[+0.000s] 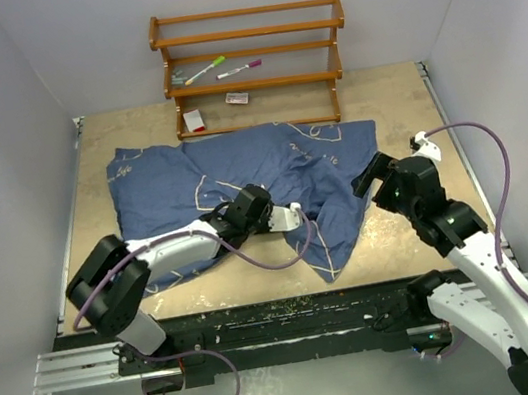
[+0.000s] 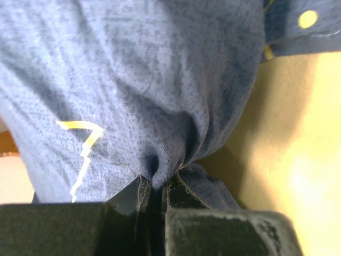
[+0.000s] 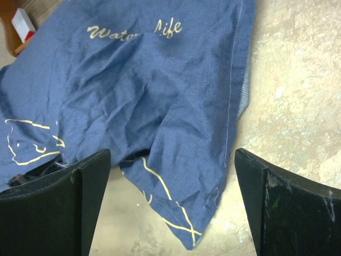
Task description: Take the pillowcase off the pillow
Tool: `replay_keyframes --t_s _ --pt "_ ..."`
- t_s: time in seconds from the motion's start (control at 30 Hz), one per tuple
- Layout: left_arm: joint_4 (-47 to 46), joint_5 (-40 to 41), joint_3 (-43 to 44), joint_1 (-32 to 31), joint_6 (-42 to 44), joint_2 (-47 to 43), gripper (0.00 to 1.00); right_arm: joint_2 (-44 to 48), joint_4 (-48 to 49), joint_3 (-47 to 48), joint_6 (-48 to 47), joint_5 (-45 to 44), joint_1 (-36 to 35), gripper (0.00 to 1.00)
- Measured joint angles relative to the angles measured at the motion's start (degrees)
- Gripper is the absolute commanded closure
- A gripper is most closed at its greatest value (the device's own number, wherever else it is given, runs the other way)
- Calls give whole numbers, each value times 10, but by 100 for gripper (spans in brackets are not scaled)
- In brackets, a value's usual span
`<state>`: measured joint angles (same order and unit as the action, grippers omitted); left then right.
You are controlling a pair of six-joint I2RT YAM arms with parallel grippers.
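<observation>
The navy pillowcase [image 1: 239, 166] with cream outlines lies spread on the table, bulkier at its left end and flat towards its near right corner. No cream pillow shows in any view. My left gripper [image 1: 297, 215] lies on the cloth near its front edge. In the left wrist view it [image 2: 154, 194] is shut on a pinched fold of the pillowcase [image 2: 133, 80]. My right gripper [image 1: 368, 174] hovers over the cloth's right edge. In the right wrist view it [image 3: 171, 154] is open and empty above the "Water Life" corner of the pillowcase [image 3: 160, 80].
A wooden shelf rack [image 1: 252, 63] stands at the table's back edge, holding markers [image 1: 205, 69] and small boxes [image 1: 193, 120]. One box also shows in the right wrist view [image 3: 24, 24]. Bare tan tabletop [image 1: 402, 113] lies right of the cloth. White walls close in both sides.
</observation>
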<state>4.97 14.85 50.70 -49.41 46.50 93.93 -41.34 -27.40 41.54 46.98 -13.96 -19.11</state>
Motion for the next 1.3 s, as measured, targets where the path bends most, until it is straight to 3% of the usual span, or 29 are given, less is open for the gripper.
replay_keyframes --t_s 0.1,0.23,0.27,0.37,0.47,0.57,0.8,1.1,1.3 --pt "57 -3 1 3 -9 -62 100 -1 1 9 -8 3 0 0" --pt "220 -39 68 23 -40 -163 100 -9 9 28 -21 21 0 0" --pt "287 -85 127 48 -52 -177 100 -12 16 33 -24 35 -1 0" --pt "363 -191 234 136 -64 -209 100 -27 36 49 -39 66 -14 0" --pt "409 -228 258 199 -45 -286 100 -32 76 67 -86 120 -32 0" --pt "474 -242 268 205 -14 -349 100 -18 132 74 -146 178 -39 0" --pt "582 -283 321 203 -3 -340 100 -41 269 81 -308 305 -70 0" --pt "631 -291 321 202 17 -341 100 -183 308 95 -544 314 -276 0" --pt "644 -308 326 202 36 -342 100 -260 322 165 -649 313 -330 0"
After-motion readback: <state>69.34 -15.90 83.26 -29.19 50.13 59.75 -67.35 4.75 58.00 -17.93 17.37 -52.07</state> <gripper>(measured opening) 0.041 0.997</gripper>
